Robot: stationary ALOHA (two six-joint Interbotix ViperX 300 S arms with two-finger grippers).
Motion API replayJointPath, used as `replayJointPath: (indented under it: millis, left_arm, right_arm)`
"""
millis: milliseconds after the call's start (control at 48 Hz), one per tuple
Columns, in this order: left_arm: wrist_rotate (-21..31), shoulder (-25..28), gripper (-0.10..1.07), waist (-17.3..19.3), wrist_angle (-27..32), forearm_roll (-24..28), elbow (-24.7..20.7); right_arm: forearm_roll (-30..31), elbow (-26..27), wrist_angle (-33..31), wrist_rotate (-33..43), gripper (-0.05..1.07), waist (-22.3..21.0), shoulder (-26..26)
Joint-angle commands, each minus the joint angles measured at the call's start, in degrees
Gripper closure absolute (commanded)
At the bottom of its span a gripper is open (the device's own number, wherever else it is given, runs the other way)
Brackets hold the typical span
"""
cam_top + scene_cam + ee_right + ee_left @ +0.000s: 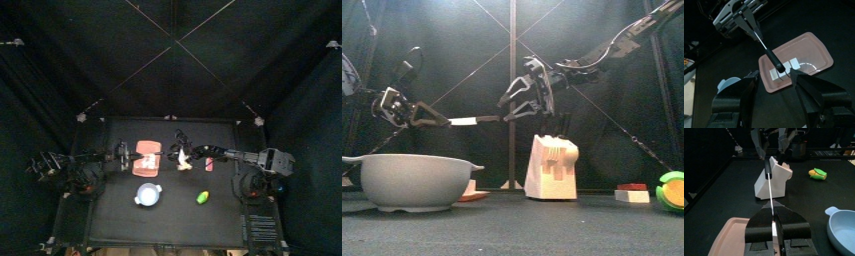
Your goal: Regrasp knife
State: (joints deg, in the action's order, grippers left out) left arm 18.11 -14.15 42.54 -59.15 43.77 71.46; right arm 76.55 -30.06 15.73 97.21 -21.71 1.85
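The knife [771, 188] is held in mid-air above the table [543, 220], roughly level, its thin pale blade pinched between the closed jaws of the left gripper [774, 225] and its dark handle pointing away toward the right gripper [529, 95]. In the front view the blade [465, 121] shows as a short light bar between the two grippers. The left arm reaches in low from the left side, its wrist bent toward the table's middle. The right arm descends from the upper right, and its jaws stand wide apart on either side of the handle end; whether they touch it cannot be told. Below the knife lie a flat pink cutting board [799, 59] with rounded corners and an angular white knife block [552, 167]. A smooth light blue bowl [416, 180] with a side lug and a green-yellow toy vegetable [818, 173] sit nearby. The bowl is cut off in the left wrist view.
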Motion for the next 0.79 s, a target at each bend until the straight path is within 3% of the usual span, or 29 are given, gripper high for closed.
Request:
replayJointPath:
  millis: [0, 104, 208, 458, 771]
  left_arm:
    - [-0.18, -0.35, 0.69, -0.09, -0.26, -0.53, -0.88]
    - [-0.18, -0.35, 0.69, -0.09, -0.18, -0.44, -0.97]
    - [-0.09, -0.35, 0.69, -0.09, 0.09, -0.53, -0.97]
    - [-0.09, -0.26, 0.69, -0.18, 1.76, -0.53, -0.97]
    - [-0.09, -0.35, 0.69, -0.09, 1.76, -0.79, -1.58]
  right_arm:
    - [-4.22, 0.88, -0.62, 0.00, 0.16, 0.97, 2.72]
    - [-11.69, 0.97, -3.69, 0.35, 0.16, 1.23, 3.69]
    - [-20.30, 1.41, -10.90, -0.26, 0.16, 1.67, 5.36]
    - [-24.43, 4.66, -30.41, -0.44, 0.16, 3.25, 8.35]
    - [-30.06, 7.03, -31.11, -0.62, 0.16, 2.11, 8.17]
